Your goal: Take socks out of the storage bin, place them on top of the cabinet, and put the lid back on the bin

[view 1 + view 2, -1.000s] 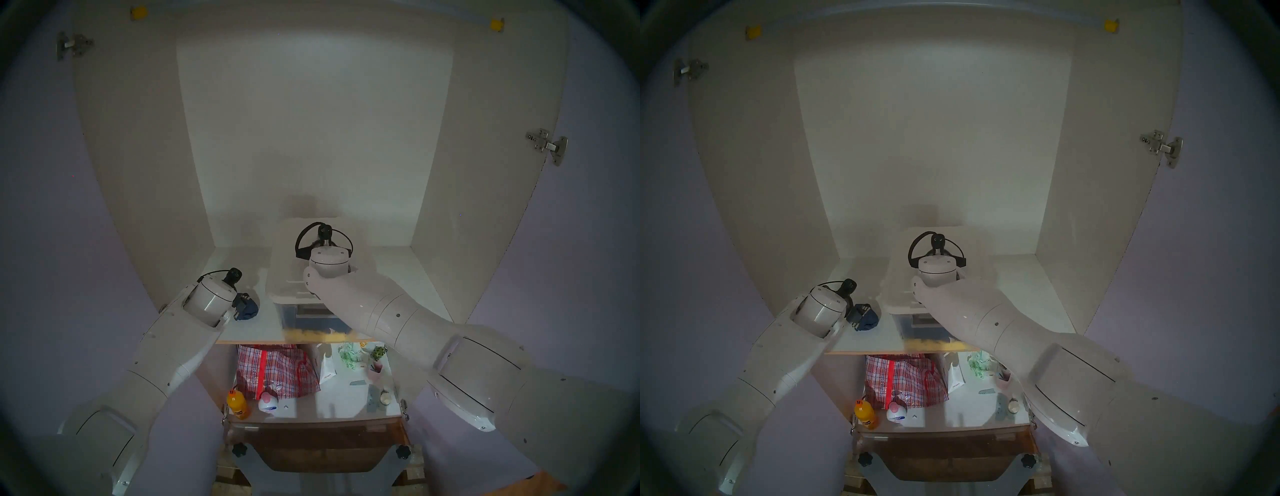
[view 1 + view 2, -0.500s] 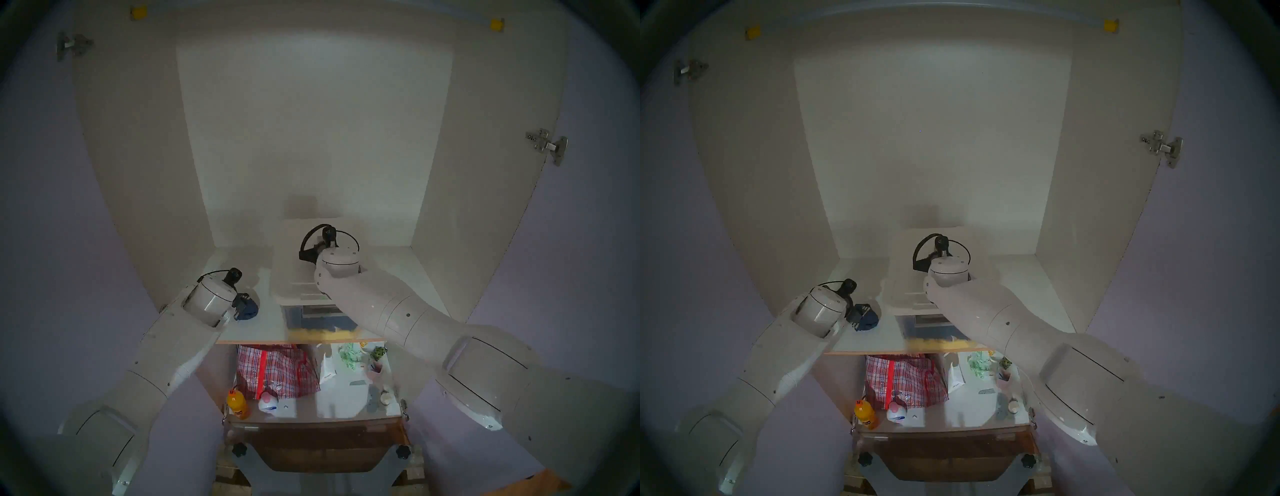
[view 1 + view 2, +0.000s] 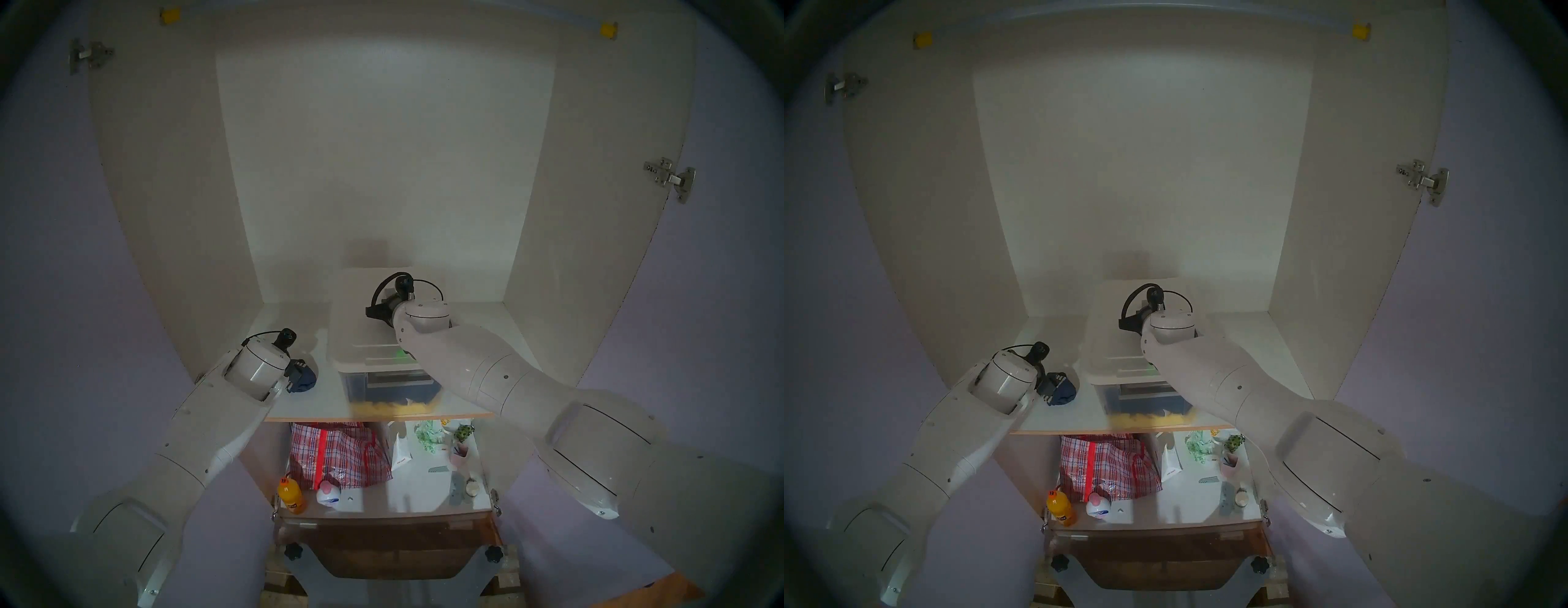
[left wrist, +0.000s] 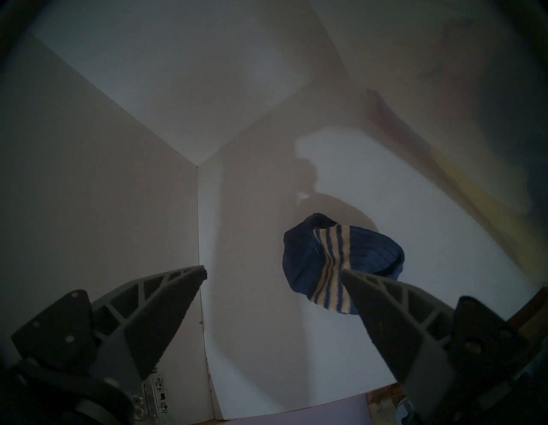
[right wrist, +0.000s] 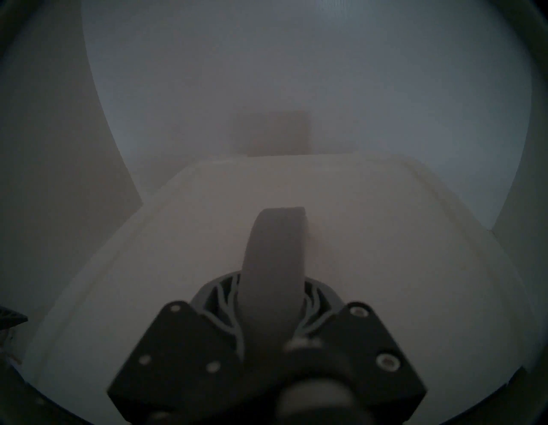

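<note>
The right gripper (image 5: 274, 296) has its jaws closed on the single grey strap handle (image 5: 277, 237) at the middle of the one white lid (image 5: 370, 237), the strap rising out from between the two fingers in the right wrist view. That lid lies flat over the one clear storage bin (image 3: 360, 384), whose front wall shows dark blue and yellow fabric inside. The left gripper (image 4: 272, 273) stands with its jaws wide apart and holds nothing; one of its two fingers (image 4: 166, 299) is beside the cabinet's side wall, and the other crosses in front of the near edge of the socks (image 4: 335, 255); contact there cannot be judged. The socks are one balled bundle of navy fabric with pale stripes, resting on the white shelf (image 3: 322, 403) of the cabinet (image 3: 382, 170), just left of the bin and apart from it. On the lower shelf lie one red checked bag (image 3: 339, 454), one orange bottle (image 3: 290, 494) and one white bottle with a pink cap (image 3: 329, 494). Two metal hinges (image 3: 670, 178) and two yellow clips (image 3: 169, 16) show on the cabinet's edges.
</note>
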Controlling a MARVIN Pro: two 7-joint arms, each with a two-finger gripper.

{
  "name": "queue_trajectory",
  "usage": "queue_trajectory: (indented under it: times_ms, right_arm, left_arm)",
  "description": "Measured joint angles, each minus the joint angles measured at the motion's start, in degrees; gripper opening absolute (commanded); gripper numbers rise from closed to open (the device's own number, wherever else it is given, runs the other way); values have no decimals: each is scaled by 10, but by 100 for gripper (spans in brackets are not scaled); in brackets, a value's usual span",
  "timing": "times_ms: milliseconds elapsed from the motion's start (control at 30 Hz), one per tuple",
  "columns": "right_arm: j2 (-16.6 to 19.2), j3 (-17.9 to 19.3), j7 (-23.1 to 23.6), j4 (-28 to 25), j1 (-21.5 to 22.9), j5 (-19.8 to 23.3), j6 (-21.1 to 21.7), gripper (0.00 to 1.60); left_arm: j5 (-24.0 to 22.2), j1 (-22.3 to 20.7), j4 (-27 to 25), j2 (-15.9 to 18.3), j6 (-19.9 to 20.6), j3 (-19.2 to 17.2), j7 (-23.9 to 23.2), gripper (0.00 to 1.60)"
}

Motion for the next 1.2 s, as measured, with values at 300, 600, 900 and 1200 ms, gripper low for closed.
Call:
queue_trajectory:
  times_ms: [300, 600, 900, 1200]
  right_arm:
    - [50, 3, -126, -134, -20, 1, 18, 160]
    - [145, 32, -182, -297, -79, 31, 28, 160]
    - [237, 88, -150, -458, -180, 33, -17, 160]
    - [320, 161, -22, -431, -222, 29, -87, 160]
  left_arm:
    - [0, 0, 0, 0, 0, 0, 0, 160]
    - [0, 0, 0, 0, 0, 0, 0, 160]
    - [0, 0, 0, 0, 0, 0, 0, 160]
    - [0, 0, 0, 0, 0, 0, 0, 160]
